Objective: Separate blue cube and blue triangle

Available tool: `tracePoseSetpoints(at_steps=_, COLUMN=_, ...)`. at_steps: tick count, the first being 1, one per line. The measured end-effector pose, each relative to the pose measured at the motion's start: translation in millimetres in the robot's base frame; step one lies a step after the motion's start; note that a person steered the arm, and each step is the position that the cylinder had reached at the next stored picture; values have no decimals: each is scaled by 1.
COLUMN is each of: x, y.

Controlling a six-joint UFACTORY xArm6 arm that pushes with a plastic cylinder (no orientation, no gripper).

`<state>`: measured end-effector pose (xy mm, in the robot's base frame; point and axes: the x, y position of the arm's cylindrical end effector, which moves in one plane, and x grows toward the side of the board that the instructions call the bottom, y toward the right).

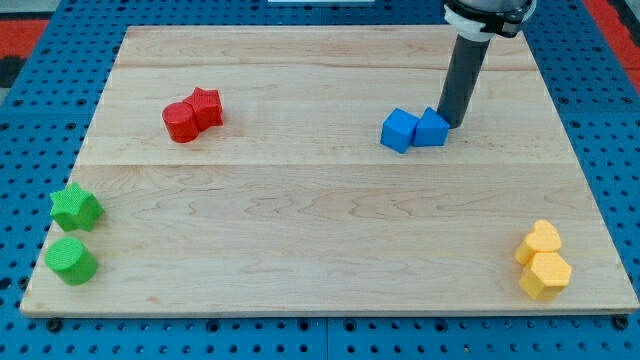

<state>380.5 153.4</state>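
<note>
Two blue blocks touch each other right of the board's middle, toward the view's top. The left one is the blue cube (399,130). The right one is the blue triangle (432,128). My rod comes down from the view's top right, and my tip (452,124) rests against the right side of the blue triangle.
The wooden board (320,240) lies on a blue pegboard. A red cylinder (181,122) and a red star (206,107) touch at upper left. A green star (75,208) and a green cylinder (70,259) sit at lower left. A yellow heart (540,241) and a yellow hexagon (546,274) sit at lower right.
</note>
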Motion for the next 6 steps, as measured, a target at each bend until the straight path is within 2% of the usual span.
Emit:
tracePoseSetpoints(at_steps=3, x=-1, y=27)
tracePoseSetpoints(at_steps=5, x=-1, y=67)
tracePoseSetpoints(at_steps=6, x=5, y=118)
